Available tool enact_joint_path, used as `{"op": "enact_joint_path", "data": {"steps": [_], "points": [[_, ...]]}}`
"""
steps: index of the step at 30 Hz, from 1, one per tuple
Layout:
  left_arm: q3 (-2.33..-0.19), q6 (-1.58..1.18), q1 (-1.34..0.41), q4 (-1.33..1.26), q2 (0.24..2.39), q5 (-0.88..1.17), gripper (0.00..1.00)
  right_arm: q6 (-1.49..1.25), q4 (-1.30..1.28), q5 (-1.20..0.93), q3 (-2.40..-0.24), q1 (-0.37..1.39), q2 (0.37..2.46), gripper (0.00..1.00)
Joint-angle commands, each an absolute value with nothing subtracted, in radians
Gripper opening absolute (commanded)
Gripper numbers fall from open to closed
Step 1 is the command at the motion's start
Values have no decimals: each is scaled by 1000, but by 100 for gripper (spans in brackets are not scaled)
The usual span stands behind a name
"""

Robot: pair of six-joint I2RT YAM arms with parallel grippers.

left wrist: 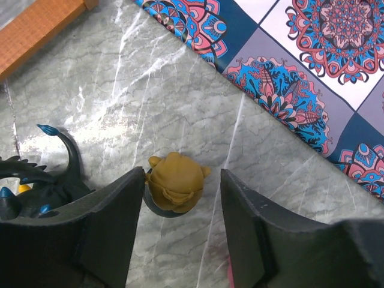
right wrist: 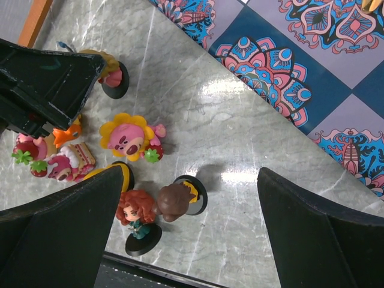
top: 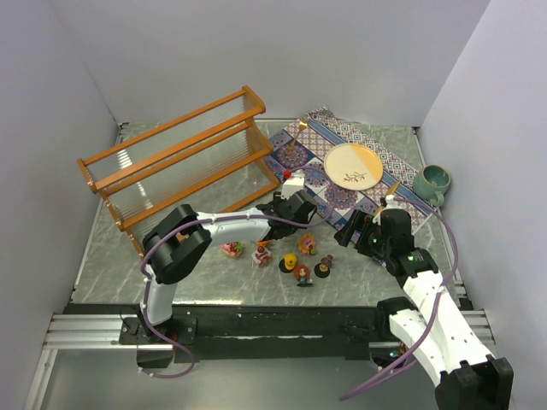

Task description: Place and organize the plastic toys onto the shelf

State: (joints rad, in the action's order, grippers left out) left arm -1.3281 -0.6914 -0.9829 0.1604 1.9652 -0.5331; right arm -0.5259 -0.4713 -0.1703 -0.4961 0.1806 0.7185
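One tan-headed doll [left wrist: 176,187] stood on the table [left wrist: 120,90] between the left gripper's [left wrist: 183,177] parted jaws, unclamped: the pick was under way. Next, it likely needed closing, lifting, and carrying to the shelf [top: 171,162].

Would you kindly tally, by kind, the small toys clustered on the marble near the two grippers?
Dolls on round black bases: 4 (tan-headed, yellow, red-haired, brown-haired)
Pink or red flowery figures: 3
Orange figure: 1
Black spiky figure: 1
Total: 9
A tiny red item by the shelf is too small to identify, so uncounted.
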Motion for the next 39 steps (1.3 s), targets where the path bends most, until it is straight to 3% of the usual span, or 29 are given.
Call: {"op": "enact_joint_path", "data": {"steps": [1,11,14,18,24,39], "points": [[-1316,-684,-991,129,1934,-565,60,-511,-434,-176,-483,178,703,100],[-1304,-669,-994,117,1951,-591,51,-511,-422,-192,-479,178,706,100],[-1302,-666,-997,110,1942,-597,42,-511,-422,-190,-479,178,703,100],[-1315,-666,-997,136,1913,-597,20,-509,-420,-190,-477,176,701,100],[-1410,-640,-997,238,1842,-646,1,-511,-419,-187,-477,179,701,100],[-1936,-448,-896,606,1787,-690,1,-496,-433,-169,-509,178,729,100]]}}
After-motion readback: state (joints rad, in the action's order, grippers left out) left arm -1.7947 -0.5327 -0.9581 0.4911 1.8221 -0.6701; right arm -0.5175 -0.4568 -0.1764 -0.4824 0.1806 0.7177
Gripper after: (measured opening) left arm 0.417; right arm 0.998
